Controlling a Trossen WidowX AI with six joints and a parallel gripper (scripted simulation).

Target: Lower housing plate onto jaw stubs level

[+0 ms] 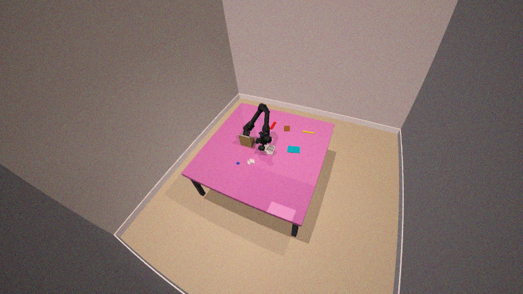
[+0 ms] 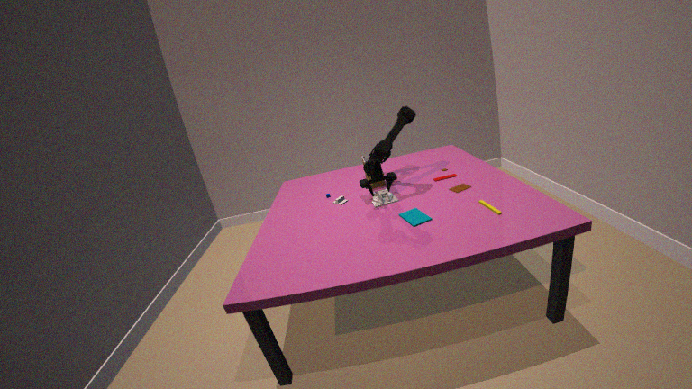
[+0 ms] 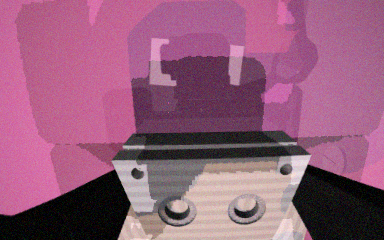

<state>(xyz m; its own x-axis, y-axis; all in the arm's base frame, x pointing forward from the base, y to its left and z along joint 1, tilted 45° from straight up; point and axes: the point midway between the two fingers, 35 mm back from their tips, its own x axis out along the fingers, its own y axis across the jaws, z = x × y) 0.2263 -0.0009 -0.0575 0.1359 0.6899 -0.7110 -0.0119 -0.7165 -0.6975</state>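
My gripper is shut on the housing plate, with a black finger on either side of it in the wrist view. The plate is pale, with two large ringed holes and two small corner holes; a dark slotted edge faces the top of that view. In the exterior view the gripper is right at the back of a small whitish assembly on the table. The jaws, pins and stubs are too small to tell apart. Whether the plate touches the stubs or is level cannot be seen.
White pieces and a blue cube lie to one side. A teal slab, brown square, red bar and yellow bar lie opposite. A tan board stands near the arm's base.
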